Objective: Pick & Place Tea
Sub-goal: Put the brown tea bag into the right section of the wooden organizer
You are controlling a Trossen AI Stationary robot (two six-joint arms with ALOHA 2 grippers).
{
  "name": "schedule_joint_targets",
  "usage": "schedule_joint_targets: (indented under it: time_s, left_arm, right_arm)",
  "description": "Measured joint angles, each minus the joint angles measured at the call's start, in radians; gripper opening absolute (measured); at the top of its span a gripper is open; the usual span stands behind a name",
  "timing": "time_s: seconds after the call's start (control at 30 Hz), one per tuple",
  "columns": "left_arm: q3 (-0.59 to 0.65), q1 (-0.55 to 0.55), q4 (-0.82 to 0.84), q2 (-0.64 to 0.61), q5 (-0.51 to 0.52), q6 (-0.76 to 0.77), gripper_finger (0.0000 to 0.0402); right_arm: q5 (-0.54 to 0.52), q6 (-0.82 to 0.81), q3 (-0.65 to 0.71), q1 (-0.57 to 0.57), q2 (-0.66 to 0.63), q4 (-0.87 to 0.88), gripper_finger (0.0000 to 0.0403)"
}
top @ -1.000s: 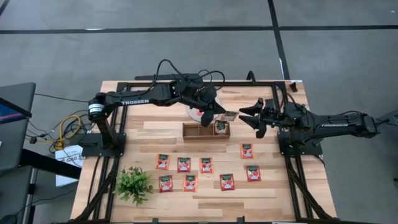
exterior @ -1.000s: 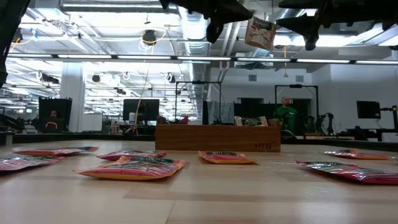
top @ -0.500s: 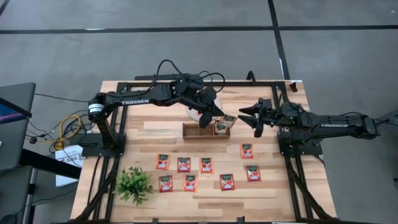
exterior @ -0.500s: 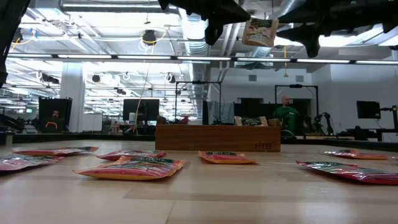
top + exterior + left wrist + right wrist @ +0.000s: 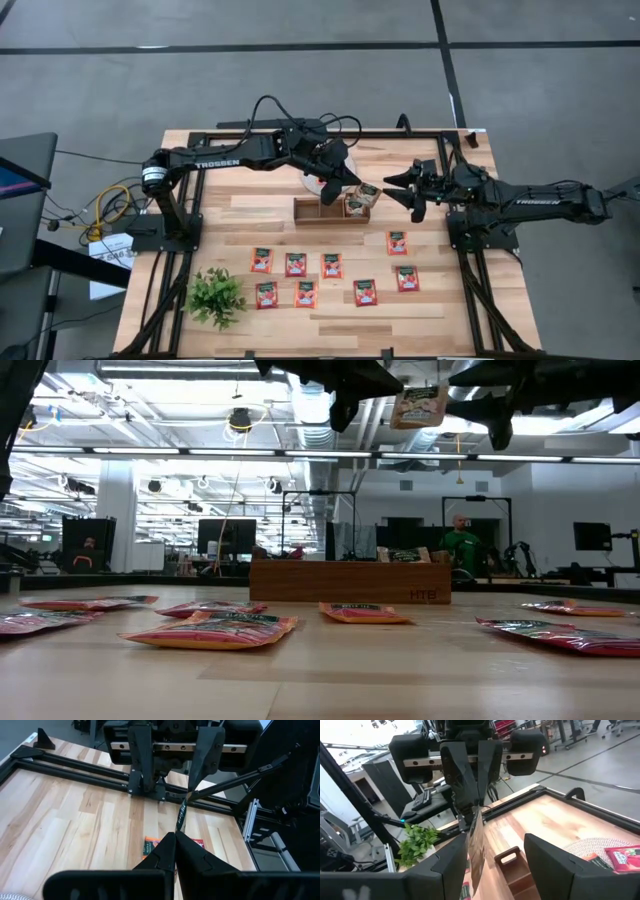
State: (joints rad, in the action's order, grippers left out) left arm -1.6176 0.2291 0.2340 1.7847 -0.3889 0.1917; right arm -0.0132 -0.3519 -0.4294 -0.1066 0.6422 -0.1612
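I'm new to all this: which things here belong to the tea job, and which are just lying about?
Job: held sachet in left gripper; right gripper open beside it; table sachets; tray.

Lying about: plant, mat.

Left end effector [image 5: 352, 187] clamped, right end effector [image 5: 398, 187] spread.

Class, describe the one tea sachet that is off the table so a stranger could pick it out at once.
Find the long wooden tray near the table's far edge. Above its right end, the left end effector is shut on a sachet, facing the open right end effector. Unlike the red-orange sachets lying flat, it hangs in the air.
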Motion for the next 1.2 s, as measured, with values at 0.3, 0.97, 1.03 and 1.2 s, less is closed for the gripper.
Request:
schedule_joint_targets:
  time_s: [0.3,0.97,1.03,1.2]
  left_arm:
    - [0.0,0.0,-0.006,0.0,0.001,0.0,0.0]
    - [0.0,0.0,-0.024,0.0,0.027,0.0,0.0]
    - [0.0,0.0,-0.024,0.0,0.027,0.0,0.0]
    - [0.0,0.0,-0.024,0.0,0.027,0.0,0.0]
  right_arm:
    - [0.014,-0.008,0.0,0.0,0.0,-0.004,0.0191]
    - [0.015,-0.008,0.0,0.0,0.0,-0.013,0.0191]
    - [0.015,-0.008,0.0,0.0,0.0,-0.013,0.0191]
    - [0.028,-0.016,0.0,0.0,-0.001,-0.013,0.019]
